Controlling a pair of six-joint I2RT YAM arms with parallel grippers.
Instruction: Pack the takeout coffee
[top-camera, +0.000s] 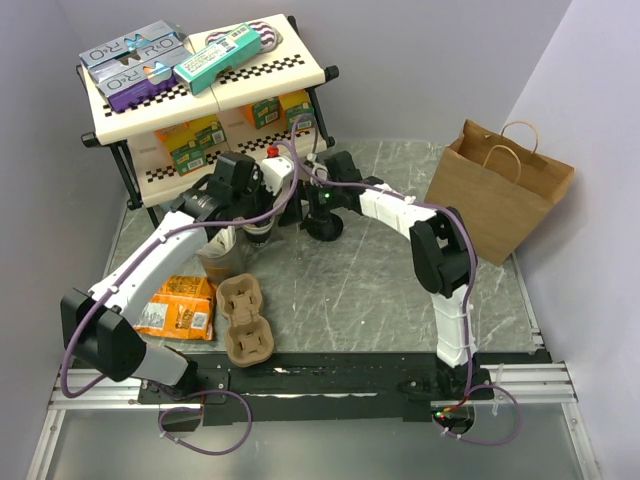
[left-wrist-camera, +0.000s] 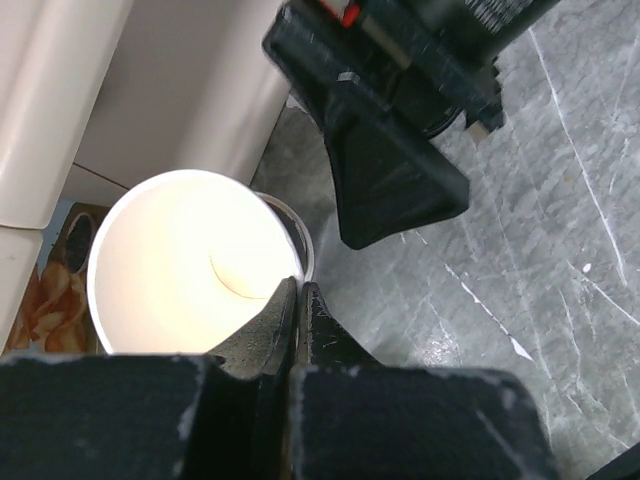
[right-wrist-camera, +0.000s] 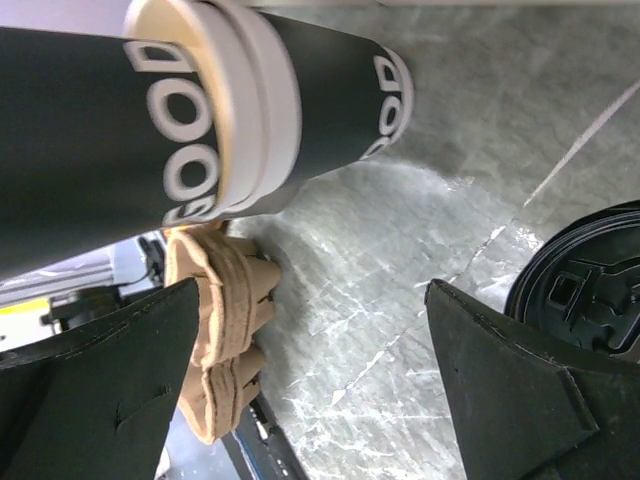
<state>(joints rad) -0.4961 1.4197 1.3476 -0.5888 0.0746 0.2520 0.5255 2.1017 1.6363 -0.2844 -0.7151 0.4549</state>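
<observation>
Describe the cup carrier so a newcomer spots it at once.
On the grey marble table, look to the near left. The cup carrier lies flat beside an orange snack bag; unlike the bag, it is plain brown pulp with round wells.

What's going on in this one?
The left claw is pinched shut on the rim of an open paper cup, which has no lid on. The right claw hangs wide open beside it, holding nothing. The black lid lies on the table close by. The pulp cup carrier is empty and the brown paper bag stands off to the right, so nothing is packed yet.
</observation>
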